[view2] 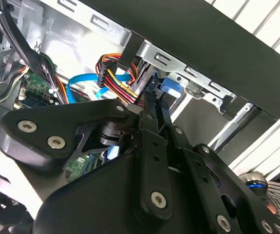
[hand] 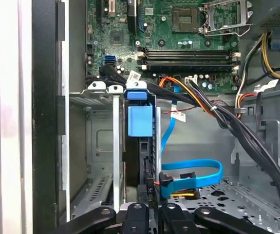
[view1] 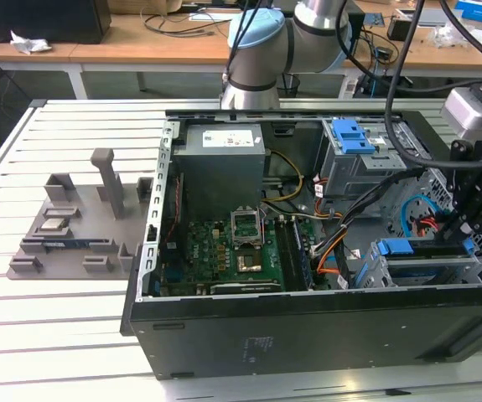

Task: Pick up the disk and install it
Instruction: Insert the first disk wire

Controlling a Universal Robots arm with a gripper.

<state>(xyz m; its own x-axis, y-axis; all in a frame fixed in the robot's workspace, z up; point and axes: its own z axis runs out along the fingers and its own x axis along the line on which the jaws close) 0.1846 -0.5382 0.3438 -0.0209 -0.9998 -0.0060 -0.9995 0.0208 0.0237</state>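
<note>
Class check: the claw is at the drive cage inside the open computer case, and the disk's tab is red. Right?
No: the claw is at the drive cage inside the open computer case, but the disk's tab is blue, as the first wrist view shows.

The disk [hand: 140, 161] stands on edge in its bay, so the first wrist view shows just its dark thin edge and blue rail tab; its label and broad faces are hidden. Its near end is covered by the gripper [hand: 152, 212], whose linkage the picture's edge cuts off. In the second wrist view the gripper's [view2: 152, 109] own black body blocks most of the case interior, and whether its fingertips touch the blue tab [view2: 168, 87] cannot be told. In the exterior view the gripper [view1: 463, 222] is a dark mass at the exterior view's right, cut by the edge, its fingers lost among cables [view1: 408, 126]. The arm [view1: 261, 42] is cut off at the far edge.
</note>
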